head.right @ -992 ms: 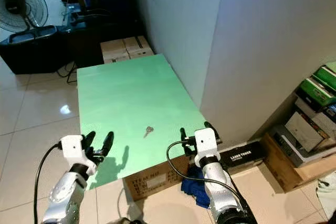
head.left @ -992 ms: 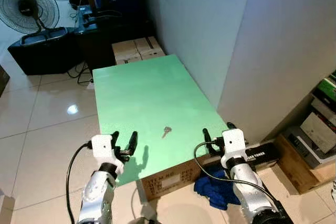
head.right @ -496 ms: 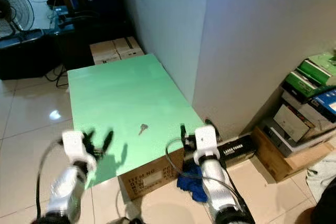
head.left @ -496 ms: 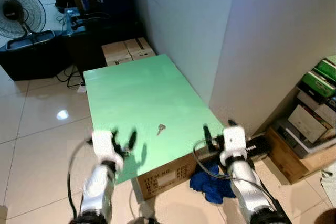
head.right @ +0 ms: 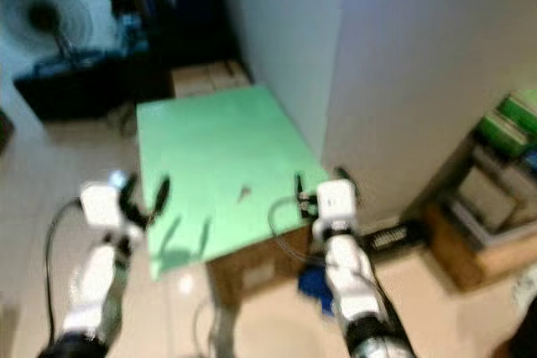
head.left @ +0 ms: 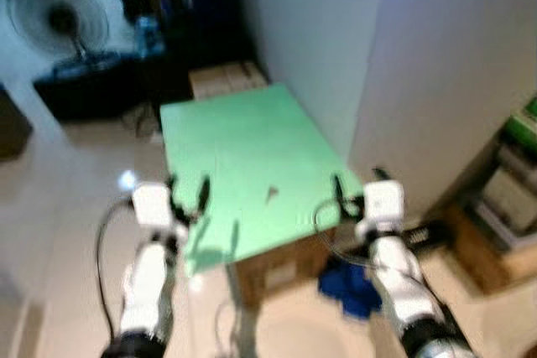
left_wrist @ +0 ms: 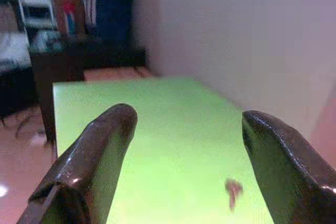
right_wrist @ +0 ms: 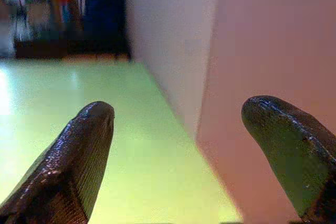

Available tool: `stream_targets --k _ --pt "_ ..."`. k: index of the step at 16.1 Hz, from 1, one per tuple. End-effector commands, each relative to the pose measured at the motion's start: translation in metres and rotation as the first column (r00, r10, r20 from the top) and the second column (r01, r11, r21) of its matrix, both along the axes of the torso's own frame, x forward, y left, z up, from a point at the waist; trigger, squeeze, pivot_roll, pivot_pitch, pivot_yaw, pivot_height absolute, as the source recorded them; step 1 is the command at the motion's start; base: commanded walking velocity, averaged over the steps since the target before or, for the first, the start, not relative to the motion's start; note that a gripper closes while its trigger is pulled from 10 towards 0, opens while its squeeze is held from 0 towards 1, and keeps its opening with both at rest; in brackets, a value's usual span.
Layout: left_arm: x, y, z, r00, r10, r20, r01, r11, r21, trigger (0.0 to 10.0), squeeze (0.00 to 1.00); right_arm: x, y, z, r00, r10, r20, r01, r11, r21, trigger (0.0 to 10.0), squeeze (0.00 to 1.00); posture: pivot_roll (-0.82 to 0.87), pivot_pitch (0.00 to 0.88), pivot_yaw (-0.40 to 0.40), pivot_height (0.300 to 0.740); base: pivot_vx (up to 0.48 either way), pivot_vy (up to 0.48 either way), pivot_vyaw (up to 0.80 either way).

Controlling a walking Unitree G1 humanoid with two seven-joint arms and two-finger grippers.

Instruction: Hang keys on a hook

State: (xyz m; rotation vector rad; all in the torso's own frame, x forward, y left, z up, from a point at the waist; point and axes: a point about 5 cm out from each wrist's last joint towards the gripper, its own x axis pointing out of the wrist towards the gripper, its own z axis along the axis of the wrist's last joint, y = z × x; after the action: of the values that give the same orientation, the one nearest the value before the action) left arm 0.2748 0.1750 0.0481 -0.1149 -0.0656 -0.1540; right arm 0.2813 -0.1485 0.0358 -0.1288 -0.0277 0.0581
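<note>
A small key (head.left: 272, 194) lies flat on the green tabletop (head.left: 235, 148), near its front edge; the left wrist view shows the key (left_wrist: 231, 190) as a dark blur. My left gripper (head.left: 186, 193) hovers open over the table's front left corner. My right gripper (head.left: 357, 192) stands open at the front right corner, beside the grey wall (head.left: 419, 64). The key rests between the two grippers, apart from both. All views are blurred by motion.
The table rests on a cardboard box (head.left: 281, 270) with a blue cloth (head.left: 344, 284) on the floor beside it. A fan (head.left: 59, 18), dark cases and boxes (head.left: 226, 80) stand beyond the table. Shelves with boxes (head.left: 512, 182) are at the right.
The camera has shifted and the picture has blurred. Both arms have risen a little and sit further over the table's front corners. The key has not moved on the table.
</note>
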Motion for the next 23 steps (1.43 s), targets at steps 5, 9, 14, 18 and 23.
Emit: stream_targets --k 5,9,14,18,23 --pt "0.011 -0.012 0.015 1.000 -0.014 -0.011 0.015 0.995 0.103 10.0 0.00 0.002 0.010 -0.002 0.999 0.022 -0.027 -0.022 1.000 -0.008 10.0 0.00 -0.09 0.000 0.103 0.740 0.000 0.000 0.00" --pt "0.007 -0.011 0.013 0.999 -0.014 -0.030 0.018 0.994 0.110 10.0 0.00 0.003 0.010 -0.004 0.999 0.032 -0.041 -0.032 0.999 -0.012 10.0 0.00 -0.10 0.000 0.098 0.740 0.000 0.000 0.00" --pt "0.006 0.002 -0.001 0.992 0.082 -0.100 -0.081 0.997 0.018 10.0 0.00 0.021 -0.013 0.010 0.998 0.041 -0.047 -0.045 0.996 -0.080 10.0 0.00 -0.15 0.000 0.008 0.740 0.000 0.000 0.00" --pt "0.006 -0.018 -0.004 0.993 0.038 -0.114 -0.035 0.999 0.025 10.0 0.00 0.019 -0.022 0.007 0.997 0.045 -0.065 -0.052 0.993 -0.102 10.0 0.00 -0.16 0.000 0.009 0.740 0.000 0.000 0.00" --pt "0.009 -0.027 -0.006 0.993 0.010 -0.114 -0.006 1.000 0.030 10.0 0.00 0.015 -0.013 0.000 0.995 0.050 -0.087 -0.057 0.995 -0.081 10.0 0.00 -0.16 0.000 0.032 0.740 0.000 0.000 0.00"
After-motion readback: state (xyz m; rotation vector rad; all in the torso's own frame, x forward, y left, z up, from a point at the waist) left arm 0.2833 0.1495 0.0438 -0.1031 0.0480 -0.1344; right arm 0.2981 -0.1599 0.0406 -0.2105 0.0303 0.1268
